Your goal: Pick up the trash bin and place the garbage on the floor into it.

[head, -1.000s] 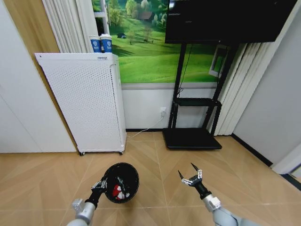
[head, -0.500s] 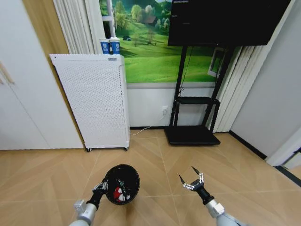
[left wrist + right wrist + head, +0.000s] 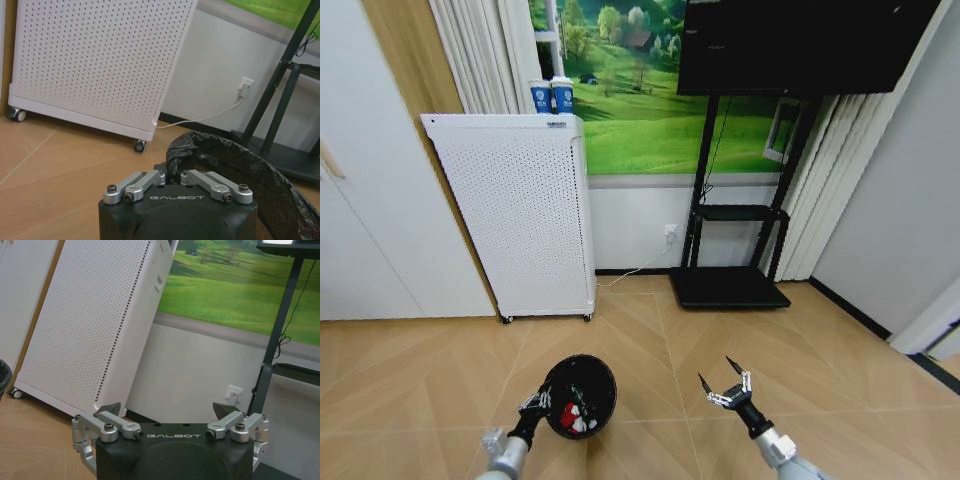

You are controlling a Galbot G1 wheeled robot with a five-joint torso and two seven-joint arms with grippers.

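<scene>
The trash bin (image 3: pixel 582 392), black and round with mesh walls, hangs low over the wooden floor (image 3: pixel 650 335) in the head view. My left gripper (image 3: pixel 535 404) is shut on its near rim. In the left wrist view the fingers (image 3: pixel 145 181) pinch the bag-lined rim of the bin (image 3: pixel 235 167). Red-and-white garbage bits (image 3: pixel 571 416) lie inside the bin. My right gripper (image 3: pixel 723 381) is held out to the bin's right, open and with nothing in it. The right wrist view shows this gripper (image 3: pixel 167 412) with its jaws wide apart.
A tall white perforated cabinet (image 3: pixel 515 215) on wheels stands against the wall ahead on the left, with two cups (image 3: pixel 552 97) on top. A black TV stand (image 3: pixel 730 285) stands ahead on the right. Open floor lies between them and me.
The whole head view has shifted, so the camera moved. The left arm has come down a little, the right arm keeps nearly the same pose, and the left gripper still holds the bin.
</scene>
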